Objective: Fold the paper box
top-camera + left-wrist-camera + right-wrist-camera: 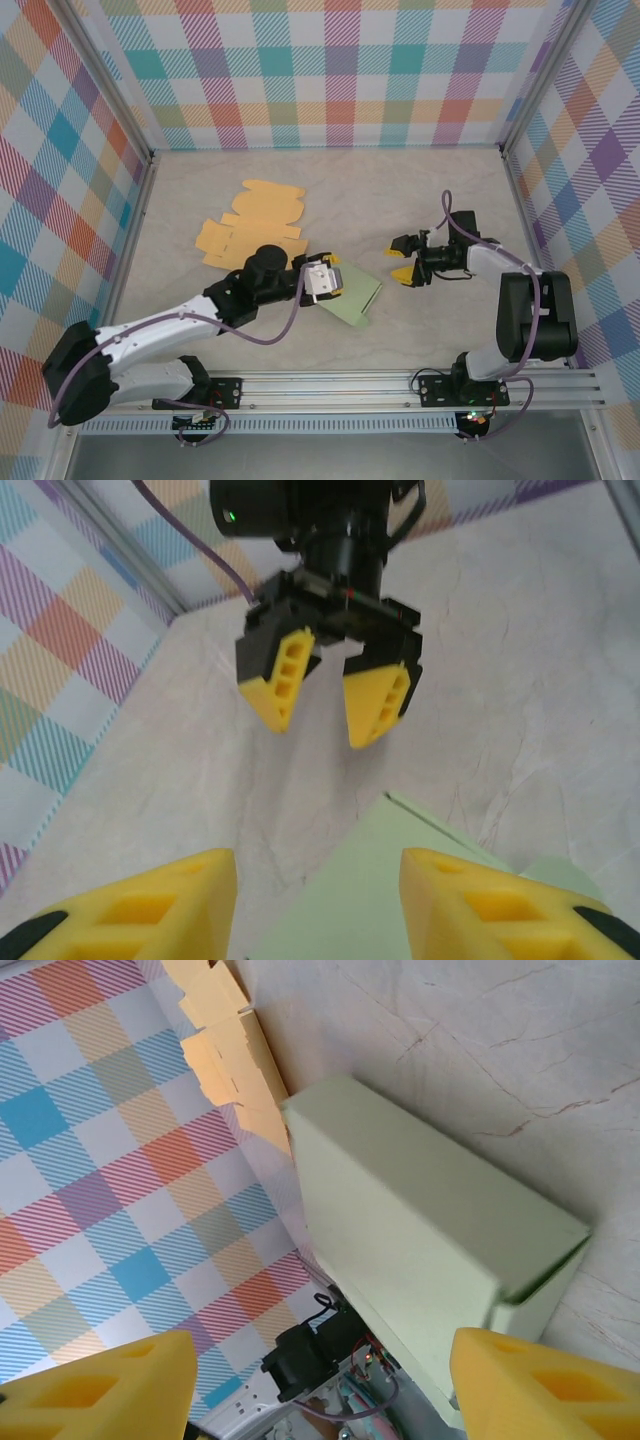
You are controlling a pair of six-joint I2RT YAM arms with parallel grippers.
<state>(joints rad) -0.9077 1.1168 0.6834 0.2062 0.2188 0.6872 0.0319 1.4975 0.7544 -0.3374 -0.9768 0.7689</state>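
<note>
From the overhead camera I have the green paper box lying on the bench a little near of centre, between my two arms, its right end still open with a flap sticking out. My left hand is at the box's left end with its yellow fingers spread apart; on the left wrist camera the near end of the box shows beyond them, and I can see a gap at the left finger, though I cannot tell whether the right finger touches the card. My right hand is just beside the box's far right corner, apart from it, jaws wide and holding nothing, pointing back toward the left hand. A flat, unfolded orange box blank lies farther back on the left, near the left arm.
</note>
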